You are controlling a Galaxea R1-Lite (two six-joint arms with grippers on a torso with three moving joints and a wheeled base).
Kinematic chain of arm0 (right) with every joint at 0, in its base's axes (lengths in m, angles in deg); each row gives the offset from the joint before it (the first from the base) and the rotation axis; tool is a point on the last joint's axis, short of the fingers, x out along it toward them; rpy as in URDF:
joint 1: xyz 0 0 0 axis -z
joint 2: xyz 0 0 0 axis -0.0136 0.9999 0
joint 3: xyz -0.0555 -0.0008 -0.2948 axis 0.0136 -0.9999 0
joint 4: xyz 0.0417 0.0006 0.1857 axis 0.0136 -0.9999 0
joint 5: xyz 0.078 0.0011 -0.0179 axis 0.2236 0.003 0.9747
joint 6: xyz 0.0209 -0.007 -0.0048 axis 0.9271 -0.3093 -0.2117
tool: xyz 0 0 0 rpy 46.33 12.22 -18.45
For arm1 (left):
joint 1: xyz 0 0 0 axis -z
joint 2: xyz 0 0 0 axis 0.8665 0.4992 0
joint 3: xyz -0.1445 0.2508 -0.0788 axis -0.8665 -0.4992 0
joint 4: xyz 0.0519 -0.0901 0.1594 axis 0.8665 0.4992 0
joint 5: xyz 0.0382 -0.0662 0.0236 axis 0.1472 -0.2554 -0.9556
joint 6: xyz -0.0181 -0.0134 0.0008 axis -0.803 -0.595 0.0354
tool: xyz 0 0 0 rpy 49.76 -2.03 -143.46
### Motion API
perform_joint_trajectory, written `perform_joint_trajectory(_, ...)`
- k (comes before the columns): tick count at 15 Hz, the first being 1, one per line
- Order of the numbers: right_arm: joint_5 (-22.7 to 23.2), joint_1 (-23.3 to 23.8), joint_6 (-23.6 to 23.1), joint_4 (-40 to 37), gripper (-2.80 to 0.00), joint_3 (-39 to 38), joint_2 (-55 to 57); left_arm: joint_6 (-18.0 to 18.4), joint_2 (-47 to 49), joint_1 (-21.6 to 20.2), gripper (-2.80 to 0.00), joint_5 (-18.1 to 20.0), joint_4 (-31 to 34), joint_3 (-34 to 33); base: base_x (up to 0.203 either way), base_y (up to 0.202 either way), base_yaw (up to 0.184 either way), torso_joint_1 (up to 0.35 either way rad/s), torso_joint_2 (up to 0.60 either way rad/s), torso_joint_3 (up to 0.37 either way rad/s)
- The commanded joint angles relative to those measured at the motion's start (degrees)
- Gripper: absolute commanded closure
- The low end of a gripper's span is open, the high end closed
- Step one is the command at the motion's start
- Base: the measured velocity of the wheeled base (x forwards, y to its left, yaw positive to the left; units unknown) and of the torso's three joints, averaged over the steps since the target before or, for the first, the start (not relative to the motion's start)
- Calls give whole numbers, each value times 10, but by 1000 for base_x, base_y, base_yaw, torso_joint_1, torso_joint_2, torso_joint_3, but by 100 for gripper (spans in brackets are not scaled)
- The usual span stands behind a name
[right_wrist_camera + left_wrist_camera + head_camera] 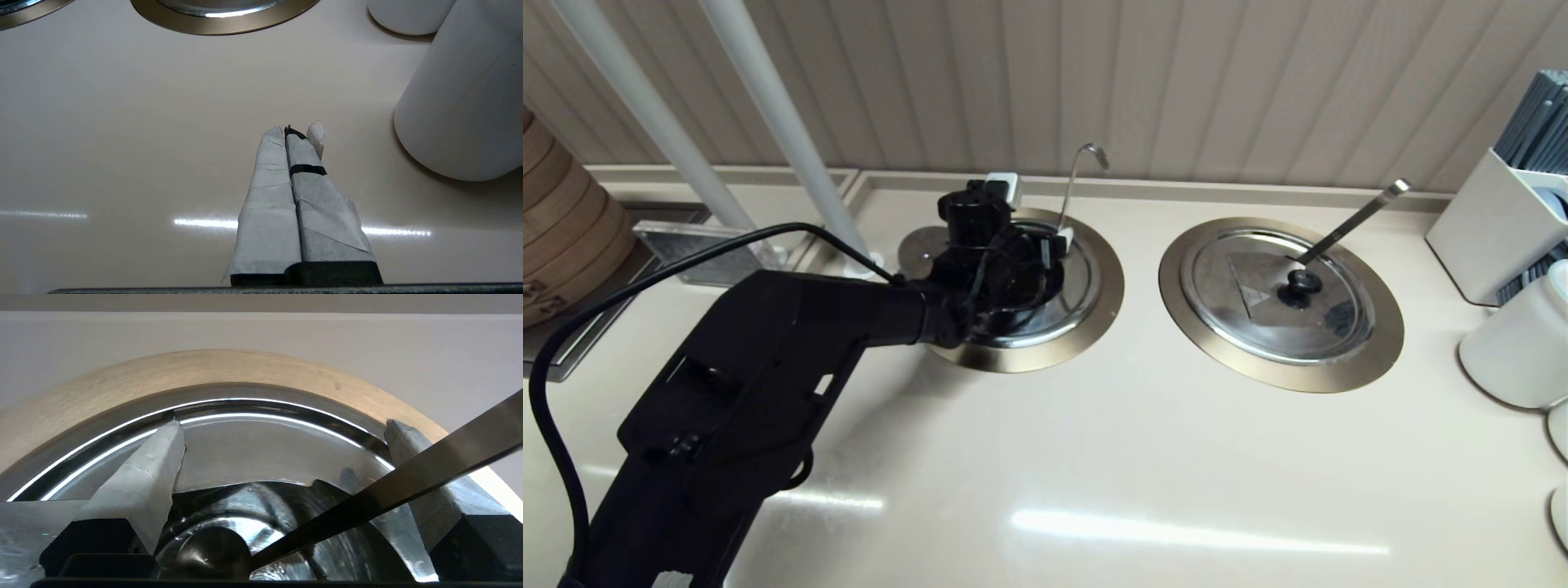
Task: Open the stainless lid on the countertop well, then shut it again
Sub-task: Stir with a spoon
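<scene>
- Head view: my left arm reaches from the lower left across the counter, and my left pincer hangs over the well, the left one of two, with its bronze ring.
- Here my wrist hides the fingers.
- The lid is off-centre. A steel edge of it pokes out on the left side of the ring, behind my wrist, and my arm covers the rest.
- The ladle handle rises from the far side of the well and ends in a hook.
- To the right, well apart, the twin well sits covered by its own lid. A flat-ended handle leans out of it.
- White tubs stand at the counter's right edge.
- Left wrist view: my left pincer is released, its taped fingers spread wide and gripping nothing.
- Between them I look down into the well's shiny steel hollow, with the bronze ring arcing beyond.
- The ladle bowl lies low in the hollow. Its handle slants across in front of my other finger.
- Right wrist view: my right pincer is clenched on nothing, fingers pressed flat together above bare counter.
- A white tub stands near it, and the twin well's ring shows farther off.
</scene>
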Motion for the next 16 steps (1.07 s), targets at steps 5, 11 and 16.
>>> perform_joint_trajectory(5, 0, 0, 0, 0, 0, -3, 0, 1, 0, -14, -280, 1, -3, 0, 0, 0, 0, 0, 0, 0)
perform_joint_trajectory(11, 0, 0, 0, 0, 0, -3, 0, 1, -6, -16, -280, -2, -4, -7, 0, 0, 0, 0, 0, 0)
perform_joint_trajectory(16, 0, 0, 0, 0, 0, -3, 0, 0, -40, -11, -280, -1, -6, -55, 0, 0, 0, 0, 0, 0)
